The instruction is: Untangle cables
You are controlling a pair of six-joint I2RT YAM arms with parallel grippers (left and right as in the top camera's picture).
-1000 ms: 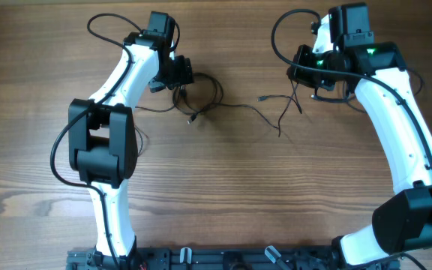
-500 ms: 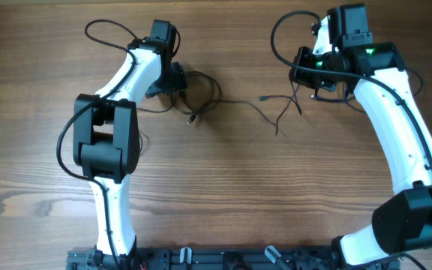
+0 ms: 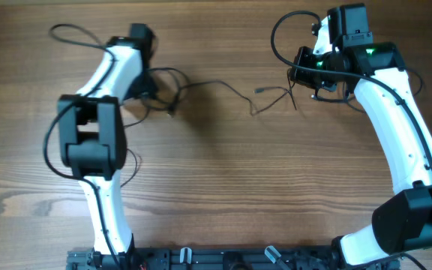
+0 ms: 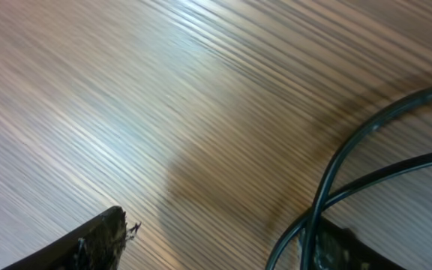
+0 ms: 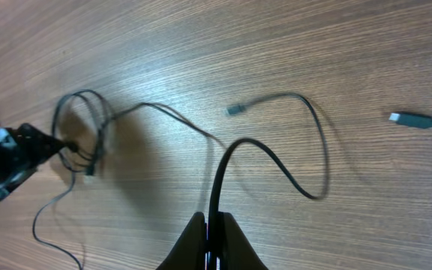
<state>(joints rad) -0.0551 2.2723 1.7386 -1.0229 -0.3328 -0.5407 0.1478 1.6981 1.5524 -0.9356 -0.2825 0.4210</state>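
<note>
Across the far half of the surface, the cables run as a thin line between the two arms.

Progress, by judgement: partial. Toward the right, the strands lie as open single curves with free ends. One silvery-tipped plug lies well apart from the rest, at the right of the right wrist view. At the left end, a small cluster of loops remains bunched close to the left gripper. This cluster is judged not yet separated and is the work left.

Left gripper: the jaws stand wide apart with nothing between them. Two strands cross just beside one fingertip, at the right of the left wrist view. Whether they catch on that finger cannot be told.

Right gripper: the jaws are together, clamped on one cable. The cable leaves the tips, rises in an arc and curves away over the surface toward the right.
</note>
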